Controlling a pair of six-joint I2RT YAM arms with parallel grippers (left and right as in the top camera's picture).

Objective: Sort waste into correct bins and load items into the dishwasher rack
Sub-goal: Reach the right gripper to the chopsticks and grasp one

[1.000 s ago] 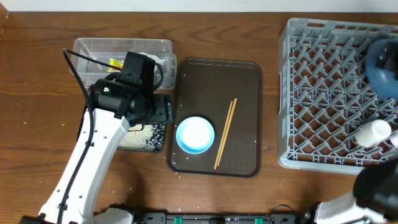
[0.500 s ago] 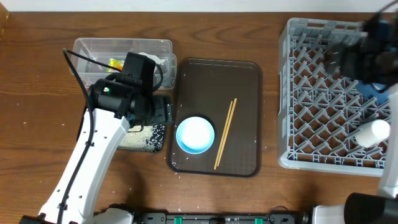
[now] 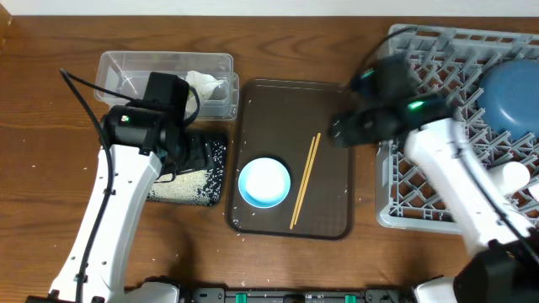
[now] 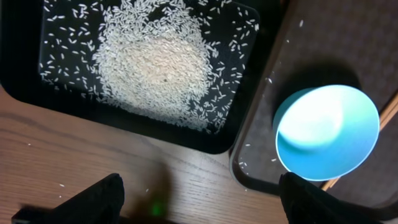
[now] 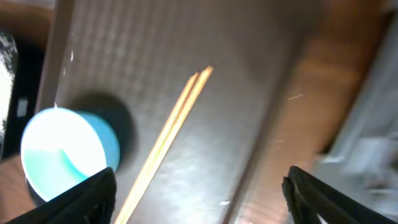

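The pale-blue bowl point(image 3: 264, 182) and the chopsticks point(image 3: 305, 180) lie on the brown serving tray point(image 3: 290, 109). My left gripper point(image 3: 200, 153) is open and empty above the black tray point(image 3: 217, 187), which holds loose rice point(image 4: 155, 62). The left wrist view shows the bowl point(image 4: 328, 132) at the right. My right gripper point(image 3: 341, 130) is open and empty over the serving tray's right edge; its view shows the bowl point(image 5: 62, 149) and chopsticks point(image 5: 168, 134). The blue plate point(image 3: 509, 93) and a white cup point(image 3: 514, 174) sit in the grey rack point(image 3: 438, 151). The clear tub point(image 3: 168, 63) holds the tissue point(image 3: 206, 82). The wrapper is hidden.
The rack fills the right side of the table. The serving tray sits in the middle, with the clear tub and black tray close against its left side. Bare wood point(image 3: 42, 168) lies at the far left and along the front edge.
My right arm has swung left from the rack to the serving tray's right edge. The blue plate now rests in the rack. My left arm has shifted slightly left.
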